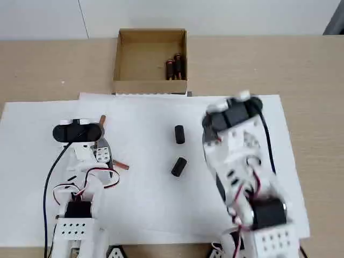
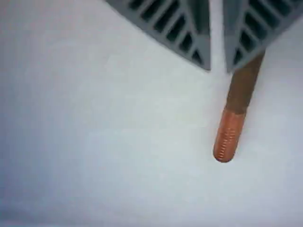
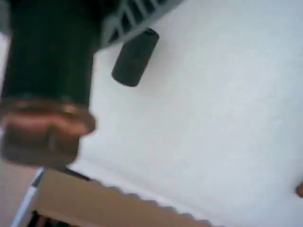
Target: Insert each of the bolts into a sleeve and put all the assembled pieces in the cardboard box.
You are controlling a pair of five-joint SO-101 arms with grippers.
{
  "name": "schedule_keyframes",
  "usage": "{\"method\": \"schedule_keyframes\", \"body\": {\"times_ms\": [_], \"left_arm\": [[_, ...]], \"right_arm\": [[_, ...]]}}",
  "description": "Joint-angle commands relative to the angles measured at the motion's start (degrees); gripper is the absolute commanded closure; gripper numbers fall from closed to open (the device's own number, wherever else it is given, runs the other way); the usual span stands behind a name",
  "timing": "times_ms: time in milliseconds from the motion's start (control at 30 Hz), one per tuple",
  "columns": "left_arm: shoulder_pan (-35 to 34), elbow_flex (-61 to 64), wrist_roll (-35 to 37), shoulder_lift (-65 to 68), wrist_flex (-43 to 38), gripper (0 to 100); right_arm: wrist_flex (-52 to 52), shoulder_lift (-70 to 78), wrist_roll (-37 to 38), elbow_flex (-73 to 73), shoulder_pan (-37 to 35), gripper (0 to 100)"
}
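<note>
My left gripper (image 2: 218, 64) is shut just over the white paper, with only a thin slit between its grey fingers. A copper bolt (image 2: 232, 127) lies on the paper and runs under one finger. From above, this bolt (image 1: 121, 166) lies farther back, and a second bolt (image 1: 102, 120) sits beside the left gripper. My right gripper is shut on an assembled piece (image 3: 47, 75), a black sleeve with a copper bolt head. Two loose black sleeves (image 1: 179, 134) (image 1: 179, 166) lie mid-paper. The cardboard box (image 1: 122, 59) holds assembled pieces (image 1: 175, 67).
White paper (image 1: 145, 204) covers the wooden table in front of the box. The right arm (image 1: 236, 140) stands on the paper's right side, close to the loose sleeves. One loose sleeve (image 3: 135, 56) and the box's edge (image 3: 109, 208) lie near the held piece.
</note>
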Motion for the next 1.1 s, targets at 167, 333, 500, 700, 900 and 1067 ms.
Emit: {"method": "schedule_keyframes", "body": {"times_ms": [167, 333, 500, 700, 900, 1067], "left_arm": [[0.2, -0.2, 0.0, -0.7, -1.5, 99], [0.2, -0.3, 0.0, -0.7, -1.5, 99], [0.2, -0.3, 0.1, -0.7, -1.4, 99], [0.1, -0.3, 0.1, -0.7, -1.4, 99], [0.1, -0.3, 0.1, -0.7, -1.4, 99], [0.1, -0.3, 0.1, -0.7, -1.4, 99]], "right_arm": [[-9.2, 25.8, 0.8, -19.9, 0.7, 99.5], [-16.2, 38.5, 6.9, -27.7, 0.7, 99.5], [-21.9, 51.6, 11.4, -37.2, -0.2, 99.5], [-27.9, 68.9, 16.3, -50.4, -0.7, 99.5], [-31.1, 83.8, 23.2, -61.4, -1.1, 99.5], [-31.3, 92.6, 29.0, -67.6, -2.3, 99.1]]}}
